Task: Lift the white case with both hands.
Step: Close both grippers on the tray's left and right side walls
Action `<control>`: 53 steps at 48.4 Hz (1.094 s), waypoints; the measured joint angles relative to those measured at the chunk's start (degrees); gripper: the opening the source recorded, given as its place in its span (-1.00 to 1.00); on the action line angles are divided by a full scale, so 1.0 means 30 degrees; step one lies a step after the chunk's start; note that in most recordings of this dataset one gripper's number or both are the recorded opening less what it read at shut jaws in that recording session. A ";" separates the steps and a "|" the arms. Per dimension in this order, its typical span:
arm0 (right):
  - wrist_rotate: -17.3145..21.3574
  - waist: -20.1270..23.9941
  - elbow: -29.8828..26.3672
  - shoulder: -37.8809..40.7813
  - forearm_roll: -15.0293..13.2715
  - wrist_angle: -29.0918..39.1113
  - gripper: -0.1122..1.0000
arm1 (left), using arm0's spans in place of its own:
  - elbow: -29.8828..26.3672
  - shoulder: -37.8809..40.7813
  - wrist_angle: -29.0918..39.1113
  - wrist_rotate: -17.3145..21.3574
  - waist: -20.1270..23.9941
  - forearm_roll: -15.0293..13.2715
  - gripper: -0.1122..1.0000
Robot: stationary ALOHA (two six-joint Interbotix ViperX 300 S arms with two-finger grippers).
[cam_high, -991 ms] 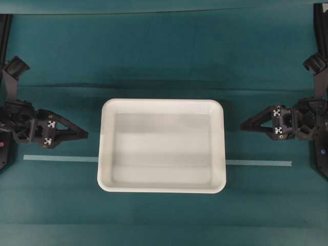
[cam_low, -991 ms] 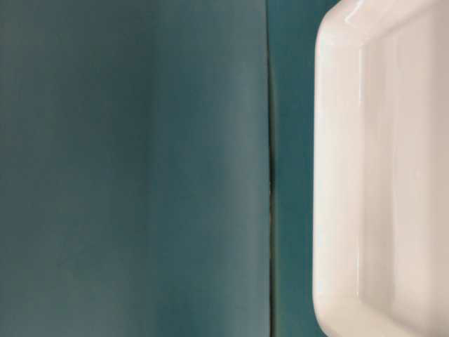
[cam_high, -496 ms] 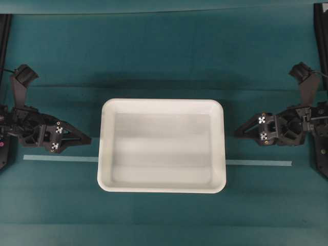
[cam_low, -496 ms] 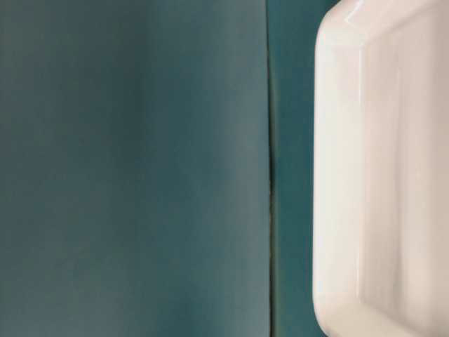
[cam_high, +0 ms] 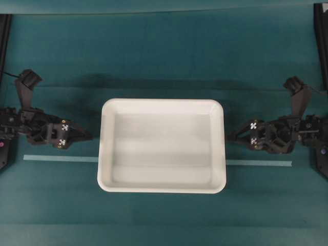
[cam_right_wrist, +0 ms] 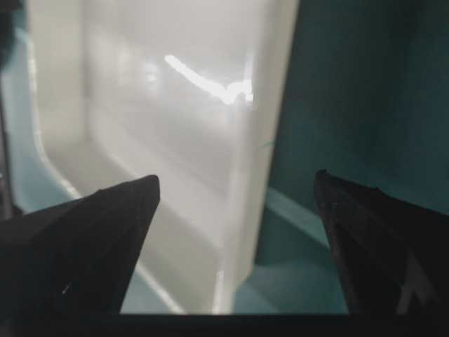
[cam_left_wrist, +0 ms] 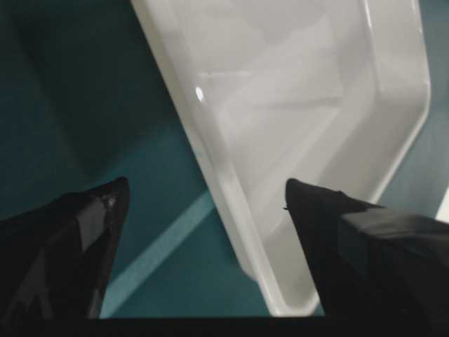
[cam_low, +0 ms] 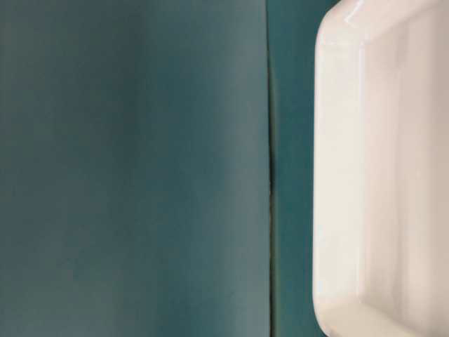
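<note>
The white case (cam_high: pixel 161 148) lies flat in the middle of the teal table, empty; its near wall fills the right of the table-level view (cam_low: pixel 379 175). My left gripper (cam_high: pixel 91 137) is turned on its side, its tips just short of the case's left rim. In the left wrist view it (cam_left_wrist: pixel 207 193) is open, with the case's rim (cam_left_wrist: pixel 231 189) running between the two fingers and nothing gripped. My right gripper (cam_high: pixel 229 137) mirrors it at the right rim. The right wrist view shows it (cam_right_wrist: pixel 235 186) open, the case's right wall (cam_right_wrist: pixel 245 210) lined up in the gap.
A thin pale tape strip (cam_high: pixel 56 158) runs across the cloth and passes under the case, coming out on the right (cam_high: pixel 259 163). A fold in the teal cloth (cam_low: pixel 269 175) runs beside the case. Dark arm mounts stand at both side edges.
Both grippers have moved inward toward the case's short sides, come down and opened fully. The case has not moved.
</note>
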 measured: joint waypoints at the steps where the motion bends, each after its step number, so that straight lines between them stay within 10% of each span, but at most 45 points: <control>1: 0.0000 0.0000 -0.0029 0.0205 0.0029 -0.0088 0.88 | -0.0029 0.0352 -0.0293 0.0000 0.0000 0.0000 0.92; 53: 0.1084 -0.0029 -0.2168 0.4102 0.0029 -0.1230 0.87 | -0.2109 0.4453 -0.1582 -0.0674 -0.0352 0.0029 0.88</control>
